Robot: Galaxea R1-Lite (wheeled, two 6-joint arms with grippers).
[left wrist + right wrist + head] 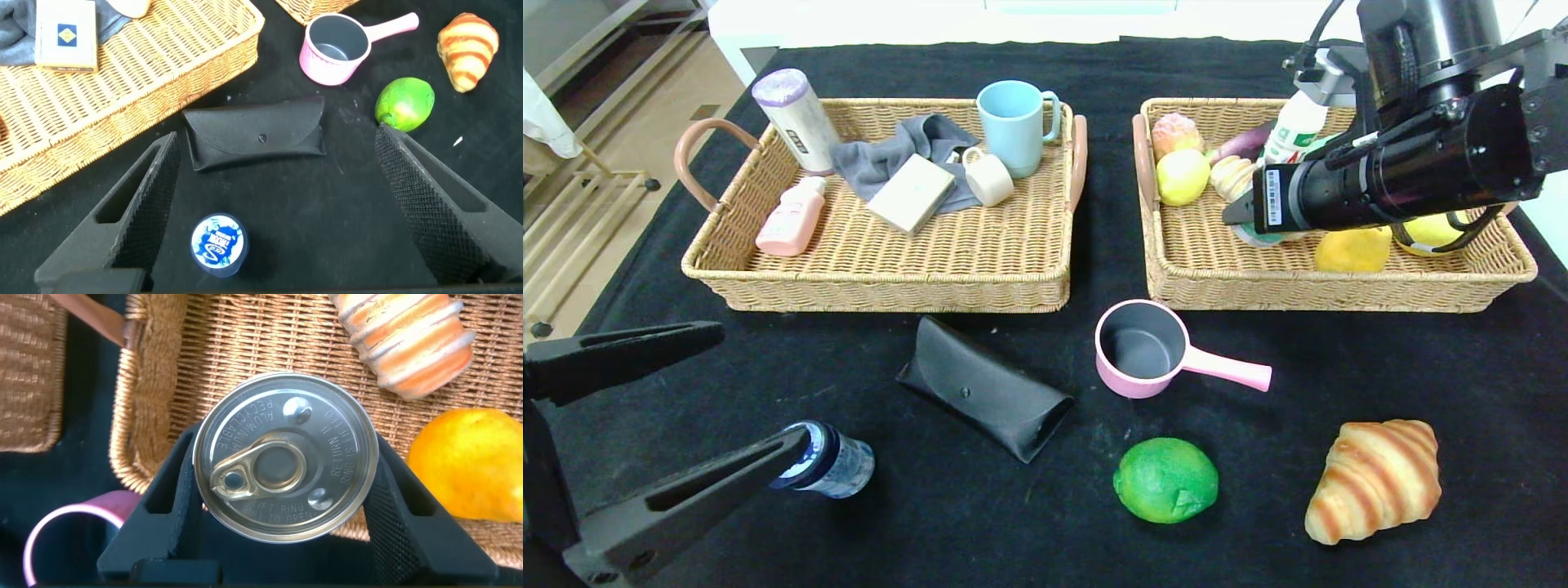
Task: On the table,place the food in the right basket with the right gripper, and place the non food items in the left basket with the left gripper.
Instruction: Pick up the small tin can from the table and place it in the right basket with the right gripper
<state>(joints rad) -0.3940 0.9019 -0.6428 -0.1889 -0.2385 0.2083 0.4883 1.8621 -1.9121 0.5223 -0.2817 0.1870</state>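
Overhead, the right end effector (282, 494) clamps a round metal can (284, 456) above the woven right basket (1339, 282); the left end effector (278, 212) gapes.

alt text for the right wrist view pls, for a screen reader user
The right gripper grips a pull-tab can seen top-down, one black finger on each side, above the floor of the right basket. An orange fruit and a ridged pastry lie in the basket; a pink pot sits outside it on the black cloth.
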